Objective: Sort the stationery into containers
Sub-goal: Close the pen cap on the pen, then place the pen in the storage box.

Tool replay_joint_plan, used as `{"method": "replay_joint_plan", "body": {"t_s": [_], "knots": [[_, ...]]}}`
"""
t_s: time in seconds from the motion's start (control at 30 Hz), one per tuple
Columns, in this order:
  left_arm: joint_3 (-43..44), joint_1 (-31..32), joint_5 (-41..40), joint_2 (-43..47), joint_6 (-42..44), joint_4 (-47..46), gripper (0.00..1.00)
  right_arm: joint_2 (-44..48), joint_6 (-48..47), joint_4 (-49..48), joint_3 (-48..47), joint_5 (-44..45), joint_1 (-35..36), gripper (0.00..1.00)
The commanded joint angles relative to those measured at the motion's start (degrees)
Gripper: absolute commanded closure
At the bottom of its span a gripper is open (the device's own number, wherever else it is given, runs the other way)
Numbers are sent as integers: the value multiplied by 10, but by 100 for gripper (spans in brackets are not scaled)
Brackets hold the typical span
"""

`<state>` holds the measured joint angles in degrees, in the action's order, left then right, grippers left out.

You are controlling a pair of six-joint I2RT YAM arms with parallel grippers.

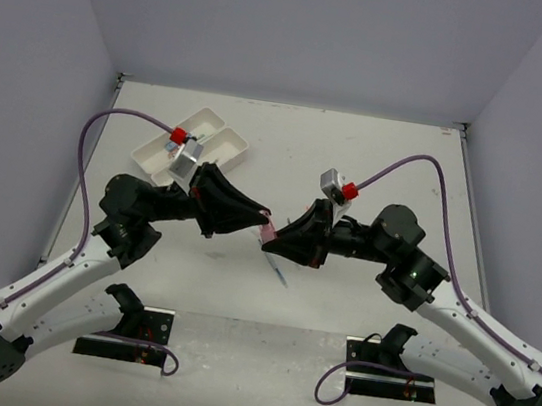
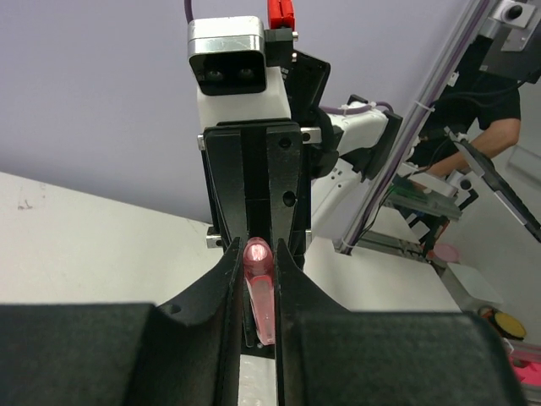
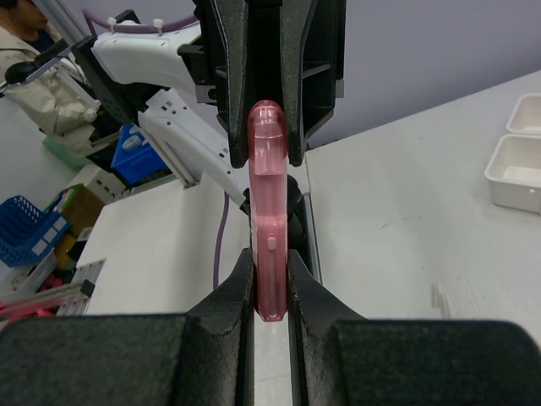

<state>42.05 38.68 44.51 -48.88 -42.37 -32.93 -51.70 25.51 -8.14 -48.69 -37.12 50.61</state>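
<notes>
A pink marker (image 1: 267, 231) hangs above the middle of the table, gripped at both ends. My left gripper (image 1: 262, 224) reaches in from the left and is shut on one end. In the left wrist view its fingers (image 2: 226, 279) press both sides of the marker (image 2: 259, 292). My right gripper (image 1: 275, 240) comes from the right and is shut on the other end. The right wrist view shows the marker (image 3: 269, 211) clamped between its fingers (image 3: 297, 283). The two white containers (image 1: 194, 146) lie side by side at the back left, behind the left arm.
A thin blue-grey pen (image 1: 278, 270) lies on the table just below the meeting grippers. The containers' corners (image 3: 514, 161) show at the right edge of the right wrist view. Purple cables arc over both arms.
</notes>
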Motion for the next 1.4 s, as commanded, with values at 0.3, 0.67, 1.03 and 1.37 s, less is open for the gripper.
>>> {"method": "replay_joint_plan", "body": {"t_s": [0.3, 0.67, 1.03, 1.37], "knots": [[-127, 17, 10, -8, -95, -146, 100, -73, -40, 9, -213, 66, -32, 100], [-118, 11, -175, 26, -12, 75, 100, -141, -50, 20, -242, 43, -51, 98], [174, -125, -422, -132, 192, 373, 100, 18, -85, 81, 23, 279, -58, 1], [439, -272, -601, -506, 472, 362, 100, 126, -131, 148, 98, 432, -66, 1]]}}
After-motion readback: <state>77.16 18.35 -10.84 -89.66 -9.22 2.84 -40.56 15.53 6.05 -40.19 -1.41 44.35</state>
